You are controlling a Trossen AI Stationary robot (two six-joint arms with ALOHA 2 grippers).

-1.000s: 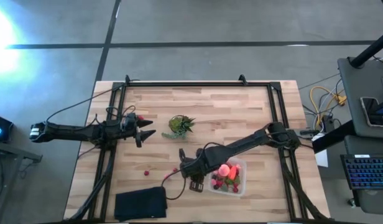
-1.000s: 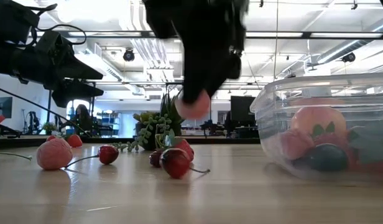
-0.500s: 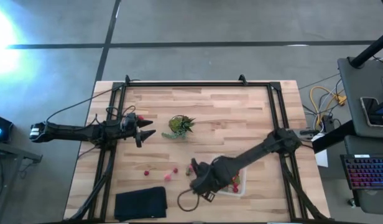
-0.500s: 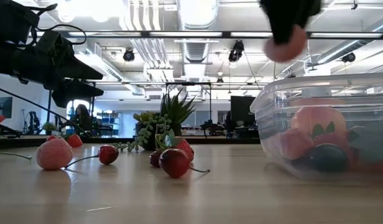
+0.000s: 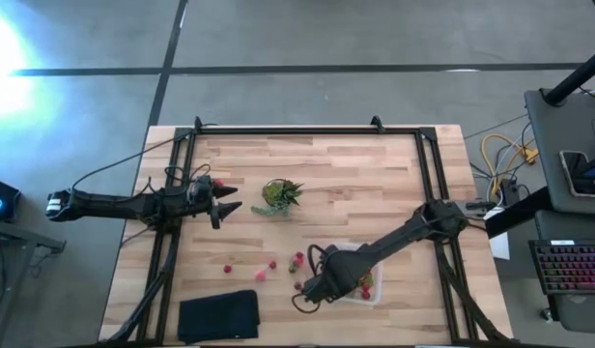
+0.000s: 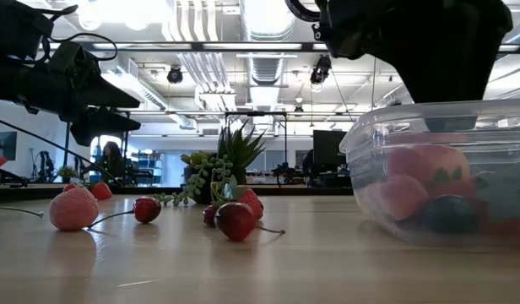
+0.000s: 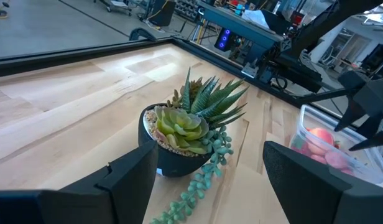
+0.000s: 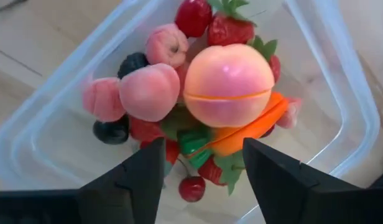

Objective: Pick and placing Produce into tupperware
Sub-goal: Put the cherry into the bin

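Produce in the tupperware already makes a small heap: the peach-pink round piece sits on top at the centre of the right wrist view, the orange-red piece is tucked under it, and pink and dark berries crowd the upper left of that frame. The right pincer hangs directly above this pile with its jaws spread and nothing between them, so I read this as the release step of 1 delivery, just finished. In the high view the box lies at lower centre-right, with the right pincer over its left edge and the arm reaching in from the right side, bent low over the counter.

Next, I judge, the arm must lift clear of the box wall and go back for what is loose. Nearest the low camera lie a dark-red cherry at centre, a pink berry at left and a small red cherry between them; from above, these loose pieces show as dots left of the box. They are small and round and may roll, so a centred, gentle close seems wise.

Farther off, the left pincer waits at centre-left, empty and parted, pointing at the potted succulent.
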